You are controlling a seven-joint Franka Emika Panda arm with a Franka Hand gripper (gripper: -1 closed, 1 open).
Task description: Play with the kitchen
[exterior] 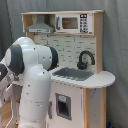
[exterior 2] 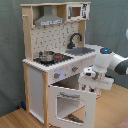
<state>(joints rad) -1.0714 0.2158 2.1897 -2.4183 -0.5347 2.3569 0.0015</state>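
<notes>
The tall white and light-wood toy kitchen (exterior 2: 55, 65) is standing on the wooden floor (exterior 2: 15, 120) with its windowed oven door (exterior 2: 70, 102) hanging open, the white arm's tool (exterior 2: 92, 82) hovering beside it, finger spread unclear.

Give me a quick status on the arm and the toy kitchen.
Gripper at oven door's top edge, fingers unclear. Kitchen upright, oven door hanging open, pot on stove. Nothing in the way.
</notes>
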